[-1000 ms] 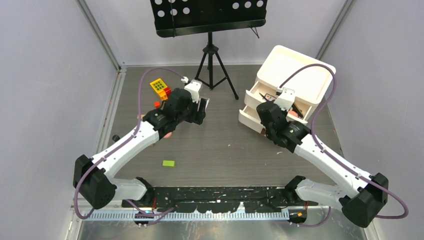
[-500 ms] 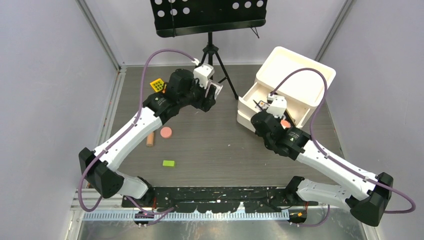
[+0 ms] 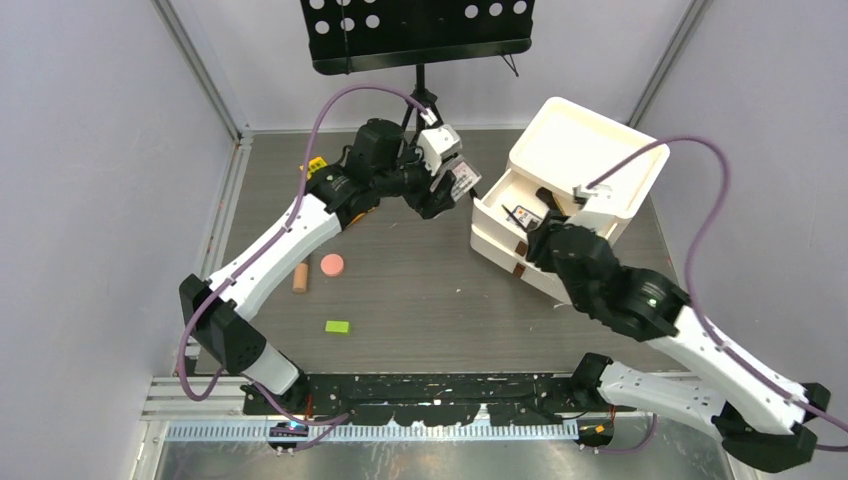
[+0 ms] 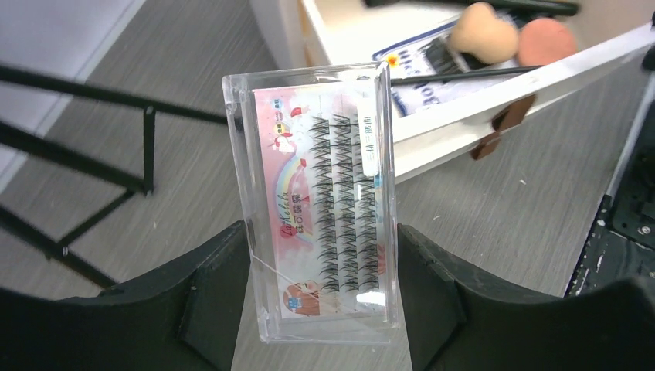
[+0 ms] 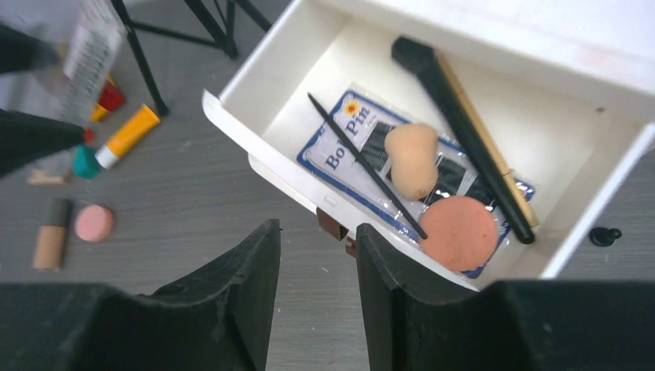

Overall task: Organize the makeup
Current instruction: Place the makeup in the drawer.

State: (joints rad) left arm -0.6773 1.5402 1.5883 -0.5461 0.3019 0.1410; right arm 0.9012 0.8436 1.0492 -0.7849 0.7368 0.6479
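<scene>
Left gripper [image 4: 320,239] is clamped on the sides of a clear lash case [image 4: 317,178], holding it near the open top drawer [image 5: 278,174] of the white drawer box [image 3: 585,140]. Right gripper [image 5: 317,228] hangs over that drawer's front edge, fingers apart with nothing between them; inside lie a black brush [image 5: 456,108], thin pencil [image 5: 363,162], beige sponge [image 5: 411,158] and pink puff [image 5: 458,232]. Pink round compact [image 3: 332,264] and tan tube [image 3: 300,277] sit side by side on the table [image 3: 420,290], well apart from the box.
</scene>
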